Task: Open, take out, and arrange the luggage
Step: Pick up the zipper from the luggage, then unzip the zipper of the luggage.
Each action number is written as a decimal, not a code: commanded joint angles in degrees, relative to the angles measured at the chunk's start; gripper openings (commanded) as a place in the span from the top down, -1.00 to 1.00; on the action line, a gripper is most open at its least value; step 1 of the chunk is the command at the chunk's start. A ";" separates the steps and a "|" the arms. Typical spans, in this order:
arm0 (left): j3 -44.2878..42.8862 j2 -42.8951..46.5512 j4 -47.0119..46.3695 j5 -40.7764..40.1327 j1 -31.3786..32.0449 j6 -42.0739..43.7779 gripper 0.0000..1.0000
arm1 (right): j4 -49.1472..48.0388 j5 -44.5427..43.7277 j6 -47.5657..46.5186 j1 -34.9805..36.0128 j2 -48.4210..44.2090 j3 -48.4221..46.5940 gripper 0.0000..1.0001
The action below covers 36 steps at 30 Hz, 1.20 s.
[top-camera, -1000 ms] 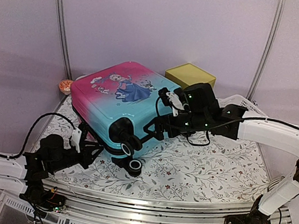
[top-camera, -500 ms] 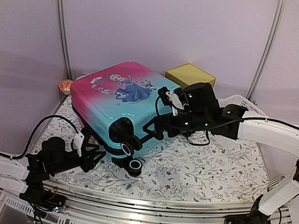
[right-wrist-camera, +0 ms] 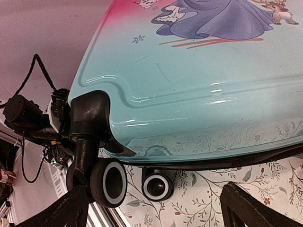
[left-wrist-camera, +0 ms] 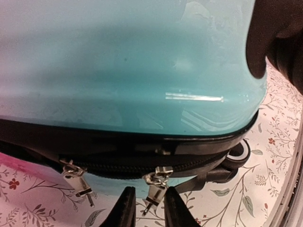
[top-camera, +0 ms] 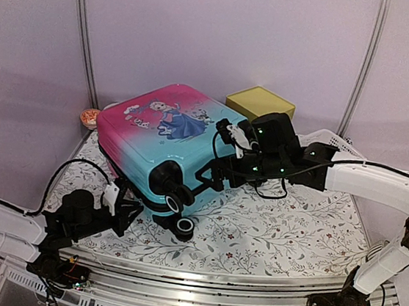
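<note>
Luggage [top-camera: 161,144] lies flat on the counter [top-camera: 284,228], left of centre. Printed shell faces up, pink end far-left, turquoise end near-right, and the wheels [top-camera: 174,202] point toward you. It's shut; the black zipper band looks closed all along the part your left wrist camera shows.

Your left fingers [left-wrist-camera: 124,210] sit low at the near-left edge of the luggage, right at the zipper band. They're almost closed, with only a narrow gap. The tip of one zipper pull [left-wrist-camera: 152,191] hangs in that gap. I can't tell whether it's actually pinched, because the gap looks a bit wider than the tab. A second zipper pull [left-wrist-camera: 77,182] hangs free just to the left, outside the fingers.

Your right fingers [right-wrist-camera: 246,208] are spread wide and hold nothing. They come in from the right at the luggage's turquoise end, with the shell's lower edge and both wheels framed between them. One finger is just beside the nearer wheel [right-wrist-camera: 110,182]; can't tell if it touches.

A yellow box [top-camera: 260,102] sits behind the luggage on the far right. A white basket [top-camera: 333,140] is behind your right arm.
</note>
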State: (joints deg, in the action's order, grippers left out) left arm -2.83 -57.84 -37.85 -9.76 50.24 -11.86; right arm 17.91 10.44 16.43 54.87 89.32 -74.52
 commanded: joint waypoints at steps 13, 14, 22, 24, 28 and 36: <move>1.56 3.01 -2.61 1.46 0.37 1.46 1.00 | -6.33 -1.15 -0.13 0.41 0.89 3.16 -0.98; 1.52 3.33 -2.32 2.02 0.37 1.31 1.00 | -7.05 -1.08 0.04 0.48 1.13 3.54 -0.99; 3.93 2.81 -8.20 9.69 1.44 -0.09 1.00 | -13.43 1.37 0.95 0.47 5.65 4.46 -0.97; 3.52 1.71 -9.25 10.53 2.36 -0.01 1.00 | -15.92 2.96 1.64 0.50 7.53 4.41 -0.89; 1.86 -3.36 -12.54 10.60 6.06 1.32 1.00 | -19.49 6.49 2.53 0.55 11.20 2.55 -0.66; -5.63 -16.98 -18.40 4.89 14.27 4.72 1.00 | -23.90 8.38 4.54 2.65 14.75 0.52 -0.54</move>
State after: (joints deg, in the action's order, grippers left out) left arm -5.13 -70.30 -49.89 -7.27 59.09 -10.37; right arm 2.50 16.95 20.01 55.88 100.60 -71.64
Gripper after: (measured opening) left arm 0.007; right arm 0.774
